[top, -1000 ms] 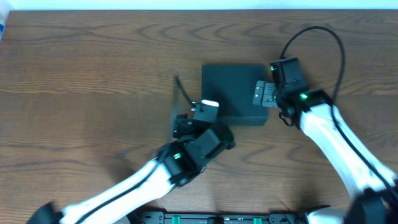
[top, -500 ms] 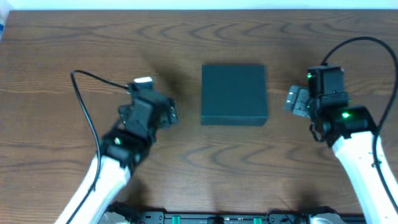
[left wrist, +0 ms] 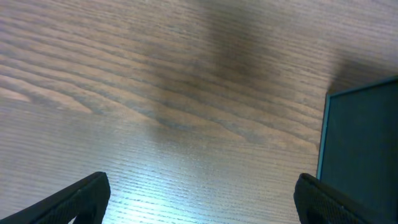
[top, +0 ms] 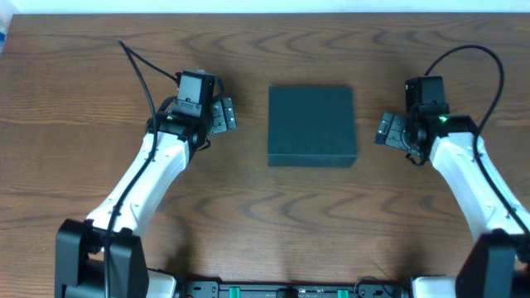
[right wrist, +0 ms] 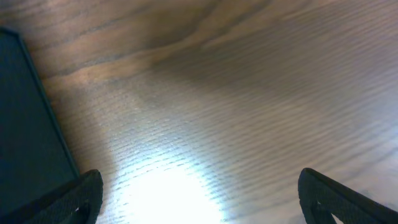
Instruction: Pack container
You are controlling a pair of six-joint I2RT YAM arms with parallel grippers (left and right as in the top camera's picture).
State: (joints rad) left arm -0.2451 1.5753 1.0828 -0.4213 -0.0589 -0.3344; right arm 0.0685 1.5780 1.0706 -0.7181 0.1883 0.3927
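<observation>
Overhead: container (top: 312, 126) lid down, centred on table (top: 248, 215), flanked by left gripper (top: 224, 114) and right gripper (top: 387, 130). Both spread wide, empty, near container, not touching. Likely wrap-up: withdraw level, no nudging container.

Our left arm (top: 141, 178) and right arm (top: 468, 178) wear smooth white shells over black joints, each wrist showing a small green light. A thin black cable (top: 139, 70) loops off the left wrist and a second black cable (top: 472, 51) off the right. The left gripper (top: 225, 114) and right gripper (top: 383, 130) are grey and black, with matte black jaws.
</observation>
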